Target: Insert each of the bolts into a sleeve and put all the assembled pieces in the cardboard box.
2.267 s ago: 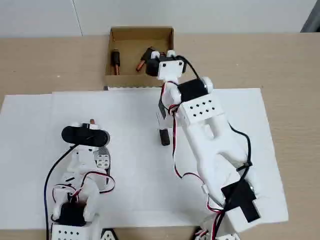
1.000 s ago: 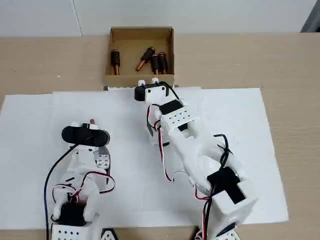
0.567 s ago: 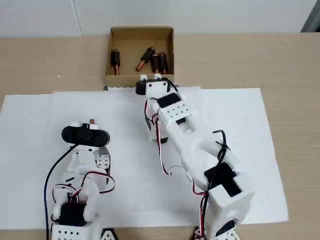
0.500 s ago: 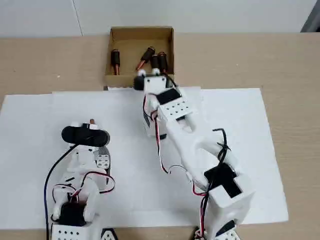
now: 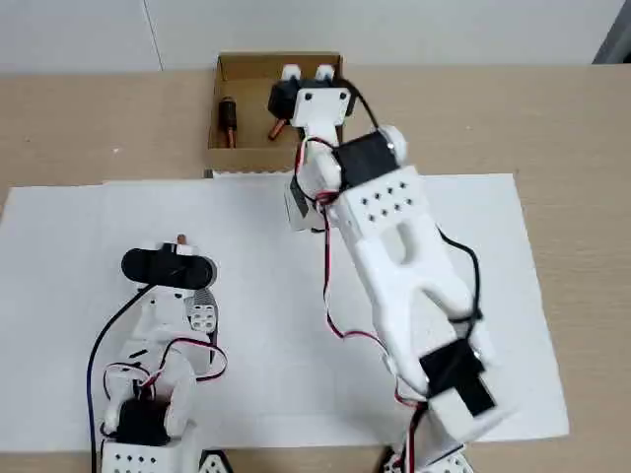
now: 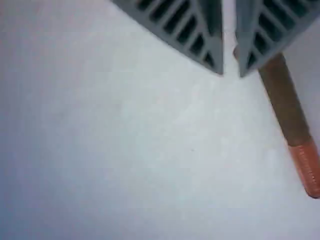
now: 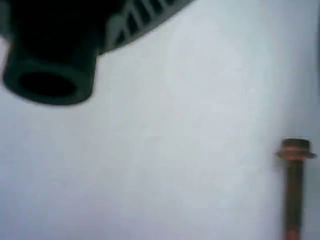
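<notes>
On my feed the biggest thing is the light wooden table (image 5: 572,118), w/ a white paper sheet (image 5: 246,315) over most of its near part. The white right arm (image 5: 394,246) stretches diagonally across the sheet. Its wrist end is up over the open brown cardboard box (image 5: 254,94), which sits on the table just past the sheet's far edge. The white left arm (image 5: 163,340) is folded up low over the near-left part of the sheet.

Inside the box I see one bolt-in-sleeve piece (image 5: 228,118) along the left side. A second assembled piece (image 5: 278,127) lies mid-box, partly hidden under the right arm's wrist.

Right gripper (image 7: 75,30): pinching a black cylindrical sleeve (image 7: 50,75), open bore toward the cam, white paper beneath it. A hex-headed brown bolt (image 7: 294,185) lies flat on the paper, well apart from the sleeve.

Left gripper (image 6: 231,70): grey ribbed fingers (image 6: 195,30) pressed nearly together, just a thin slit between the tips, nothing in the slit. A long copper-brown bolt (image 6: 285,107) lies on the paper and runs out from behind one fingertip. I can't tell whether it touches the finger. From overhead its end pokes out just beyond the left arm's black motor.
</notes>
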`<state>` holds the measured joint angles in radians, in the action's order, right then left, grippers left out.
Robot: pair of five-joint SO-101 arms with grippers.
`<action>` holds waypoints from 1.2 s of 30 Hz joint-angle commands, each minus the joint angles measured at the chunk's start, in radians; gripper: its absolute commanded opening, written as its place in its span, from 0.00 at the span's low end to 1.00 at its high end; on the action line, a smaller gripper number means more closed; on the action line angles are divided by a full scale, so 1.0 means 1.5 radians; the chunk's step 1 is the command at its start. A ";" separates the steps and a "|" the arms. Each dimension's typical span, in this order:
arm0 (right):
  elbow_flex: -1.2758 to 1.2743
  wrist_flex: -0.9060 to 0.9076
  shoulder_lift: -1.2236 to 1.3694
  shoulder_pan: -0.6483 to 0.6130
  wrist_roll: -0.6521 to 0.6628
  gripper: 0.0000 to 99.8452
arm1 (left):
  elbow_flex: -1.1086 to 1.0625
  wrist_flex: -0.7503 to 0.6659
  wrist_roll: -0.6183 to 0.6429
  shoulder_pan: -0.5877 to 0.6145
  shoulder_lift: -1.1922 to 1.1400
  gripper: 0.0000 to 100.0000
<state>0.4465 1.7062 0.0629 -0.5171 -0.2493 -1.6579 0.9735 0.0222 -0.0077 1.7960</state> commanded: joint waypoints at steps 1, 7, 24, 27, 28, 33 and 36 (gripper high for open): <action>0.035 0.009 -0.113 0.011 -0.006 0.00 | 0.003 -0.010 -0.001 -0.002 0.006 0.01; -0.003 0.013 -0.253 0.018 -0.008 0.00 | 0.005 0.003 0.002 0.002 0.006 0.01; -0.584 -0.067 -0.742 0.219 -0.008 0.00 | 0.335 0.196 0.002 0.074 -0.046 0.01; -0.656 -0.092 -0.799 0.219 -0.008 0.00 | 0.415 0.214 0.003 0.074 -0.129 0.01; -0.674 -0.100 -0.816 0.219 -0.008 0.00 | 0.444 0.215 0.003 0.074 -0.162 0.01; -0.769 -0.132 -0.877 0.220 -0.010 0.00 | 0.555 0.234 0.003 0.071 -0.329 0.01; -0.827 -0.147 -0.910 0.244 -0.011 0.00 | 0.609 0.271 0.003 0.071 -0.420 0.01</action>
<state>-0.7472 1.5236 -1.2582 -0.1872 -0.2555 -0.8431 1.3372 0.0207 0.0982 1.2850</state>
